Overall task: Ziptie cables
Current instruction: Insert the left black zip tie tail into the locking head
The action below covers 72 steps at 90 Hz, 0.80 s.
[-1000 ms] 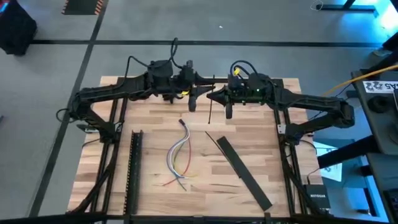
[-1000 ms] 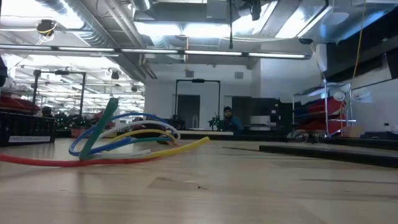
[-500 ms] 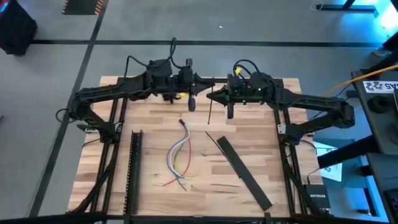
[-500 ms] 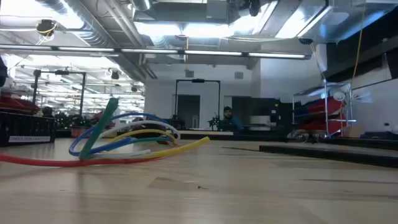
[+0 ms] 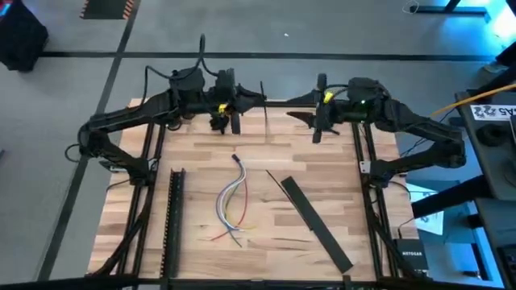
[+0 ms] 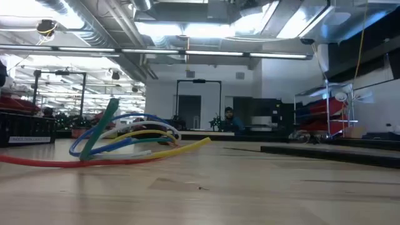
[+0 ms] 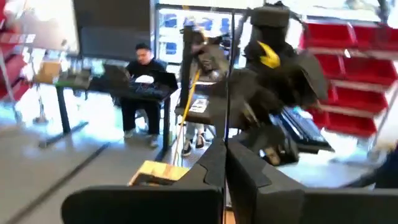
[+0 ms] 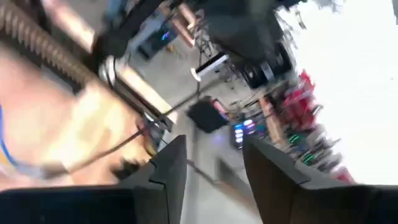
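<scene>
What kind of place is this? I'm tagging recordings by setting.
Probably a robotics lab or workshop: a wooden table between two robot arms, exposed ceiling ducts, red storage bins, and a person at a desk.

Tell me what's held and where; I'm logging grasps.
Left gripper pinches a thin dark plastic zip-tie strip partway along its length; right gripper, jaws open, holds nothing.
</scene>
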{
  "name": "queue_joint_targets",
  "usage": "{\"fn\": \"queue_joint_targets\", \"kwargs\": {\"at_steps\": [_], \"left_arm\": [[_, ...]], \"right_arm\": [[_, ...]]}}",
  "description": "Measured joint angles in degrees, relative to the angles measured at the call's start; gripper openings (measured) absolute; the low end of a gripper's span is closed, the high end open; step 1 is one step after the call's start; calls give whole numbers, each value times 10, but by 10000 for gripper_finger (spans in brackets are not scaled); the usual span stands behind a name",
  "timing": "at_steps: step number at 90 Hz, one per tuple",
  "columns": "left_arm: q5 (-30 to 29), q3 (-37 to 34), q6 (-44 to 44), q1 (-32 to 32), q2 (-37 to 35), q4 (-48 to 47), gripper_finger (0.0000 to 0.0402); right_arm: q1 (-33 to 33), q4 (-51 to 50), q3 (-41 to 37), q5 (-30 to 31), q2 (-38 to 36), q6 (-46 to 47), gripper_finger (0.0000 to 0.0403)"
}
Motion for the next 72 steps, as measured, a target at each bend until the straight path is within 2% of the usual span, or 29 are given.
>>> {"fn": "queue_joint_targets", "kwargs": {"at_steps": [16,29,49,72], "left_arm": [[60,0,-131,34,-3,1,0],[98,0,-187,48,-4,-2,0],[130,0,-228,54,-3,-2,0],[136,0,-227,54,-4,-4,0]], "right_arm": [[42,5,-16,46,19,-185,151],[80,33,-21,55,53,-271,152],[101,81,-21,85,104,-339,152],[125,81,-21,79,126,-346,148]]}}
